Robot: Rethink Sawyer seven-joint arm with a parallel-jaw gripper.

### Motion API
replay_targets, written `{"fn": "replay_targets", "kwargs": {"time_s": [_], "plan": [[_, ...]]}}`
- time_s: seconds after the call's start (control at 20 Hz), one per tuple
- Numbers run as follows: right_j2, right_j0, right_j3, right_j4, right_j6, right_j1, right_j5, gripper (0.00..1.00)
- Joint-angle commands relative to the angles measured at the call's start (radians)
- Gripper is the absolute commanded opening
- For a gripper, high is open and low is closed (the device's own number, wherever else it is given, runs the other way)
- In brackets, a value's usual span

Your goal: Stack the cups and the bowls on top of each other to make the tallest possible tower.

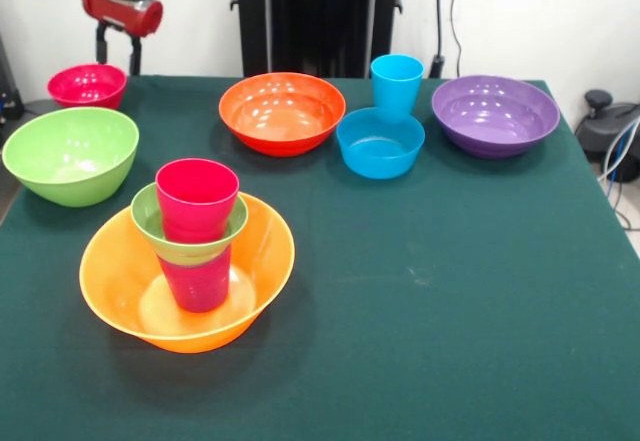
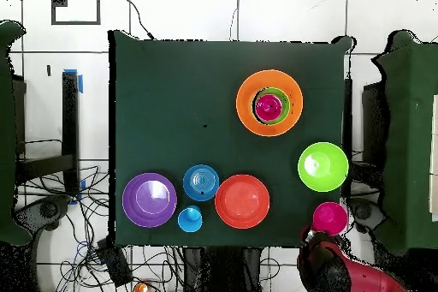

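The tower stands on the green-covered bench, at the near left in the front view: a large orange bowl as base, a magenta cup upright inside it, a small lime green bowl seated on that cup, and a red-pink cup upright in the small bowl. The overhead view shows only nested rings here, green and pink inside orange; the layering is legible from the front alone. The remaining pieces lie apart from the tower: a large lime green bowl to its far left, a small pink-red bowl at the far left corner, a red-orange bowl mid-bench, a small blue bowl just beside it, a sky blue cup upright directly behind the blue bowl, and a purple bowl to the right. All are mouth-up. The arm is drawn back off the bench edge near the pink-red bowl; the overhead view shows its red and black body beside that bowl. The end effector is wide open, and nothing is seen in its hold.
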Motion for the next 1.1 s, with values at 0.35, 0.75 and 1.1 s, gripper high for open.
{"fn": "replay_targets", "kwargs": {"time_s": [0.35,0.75,1.1], "plan": [[0.170,-0.030,-0.036,-0.027,0.030,0.110,0.093,1.00],[0.072,0.074,-0.077,-0.029,0.032,0.116,0.068,0.00],[0.066,0.091,-0.101,-0.029,0.023,0.111,0.076,0.00]]}}
